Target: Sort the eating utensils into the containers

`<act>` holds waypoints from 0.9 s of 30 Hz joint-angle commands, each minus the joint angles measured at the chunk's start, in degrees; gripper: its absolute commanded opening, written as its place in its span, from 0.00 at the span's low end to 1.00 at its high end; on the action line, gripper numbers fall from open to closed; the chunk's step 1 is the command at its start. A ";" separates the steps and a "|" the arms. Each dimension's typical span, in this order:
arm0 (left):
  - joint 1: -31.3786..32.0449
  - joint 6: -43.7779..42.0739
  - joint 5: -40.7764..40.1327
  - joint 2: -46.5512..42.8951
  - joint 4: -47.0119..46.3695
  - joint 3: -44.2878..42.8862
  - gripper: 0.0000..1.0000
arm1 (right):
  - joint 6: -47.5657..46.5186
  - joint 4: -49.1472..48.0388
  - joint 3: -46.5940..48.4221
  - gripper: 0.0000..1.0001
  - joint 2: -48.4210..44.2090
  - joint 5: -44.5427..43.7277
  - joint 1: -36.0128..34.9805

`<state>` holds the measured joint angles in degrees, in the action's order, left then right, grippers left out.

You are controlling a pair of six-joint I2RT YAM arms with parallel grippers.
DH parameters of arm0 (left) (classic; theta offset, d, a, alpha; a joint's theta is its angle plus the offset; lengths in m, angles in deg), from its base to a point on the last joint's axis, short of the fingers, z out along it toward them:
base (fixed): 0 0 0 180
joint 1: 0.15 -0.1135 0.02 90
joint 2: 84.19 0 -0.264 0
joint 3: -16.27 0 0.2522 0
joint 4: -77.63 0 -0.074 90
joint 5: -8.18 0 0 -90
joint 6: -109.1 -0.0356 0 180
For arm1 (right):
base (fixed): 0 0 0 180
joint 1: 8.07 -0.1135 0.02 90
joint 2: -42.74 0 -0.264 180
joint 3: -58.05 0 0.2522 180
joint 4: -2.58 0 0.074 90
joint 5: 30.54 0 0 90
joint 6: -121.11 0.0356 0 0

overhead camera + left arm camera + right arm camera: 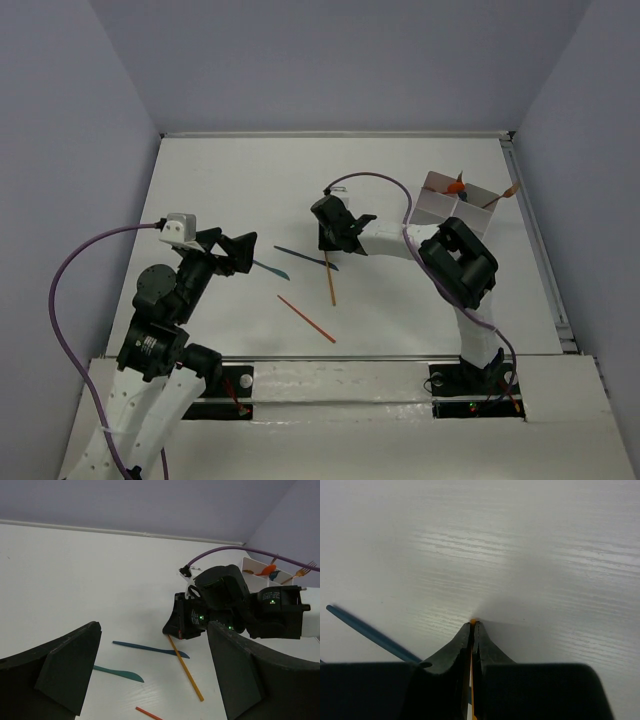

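Four sticks are lying on the table: upper orange stick, lower orange stick, dark teal stick, light teal stick. The upper orange stick, lying across the dark teal stick, is being clamped by the right gripper; the fingers of the left gripper are being held apart.

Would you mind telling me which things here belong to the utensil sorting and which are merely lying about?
Part of the job: orange stick, clamped in the right pincer; dark teal utensil; lighter teal utensil; red-orange stick; divided white box; orange spoon and orange fork at the box.

Just lying about: purple cables trailing from the arms.
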<state>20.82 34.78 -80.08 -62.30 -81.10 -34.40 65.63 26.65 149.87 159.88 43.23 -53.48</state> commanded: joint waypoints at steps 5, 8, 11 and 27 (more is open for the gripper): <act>-0.23 -0.13 0.64 -0.45 -3.11 -2.12 0.99 | -0.06 -6.59 -1.15 0.07 -9.02 -3.97 -0.21; -0.23 -0.13 0.46 -0.62 -3.03 -2.12 0.99 | -1.21 -9.68 -4.57 0.07 -14.73 -7.05 1.28; -0.23 -0.21 0.37 -0.79 -2.85 -2.12 0.99 | -5.41 -16.87 -11.85 0.07 -25.52 -14.15 4.27; -0.23 -0.21 0.37 -0.36 -3.03 -2.12 0.99 | -37.23 -64.31 -31.83 0.07 -40.42 -29.47 25.54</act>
<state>20.82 34.78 -80.08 -62.63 -81.08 -34.40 41.63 -17.65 118.61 116.76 17.46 -28.50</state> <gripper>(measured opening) 0.989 0.085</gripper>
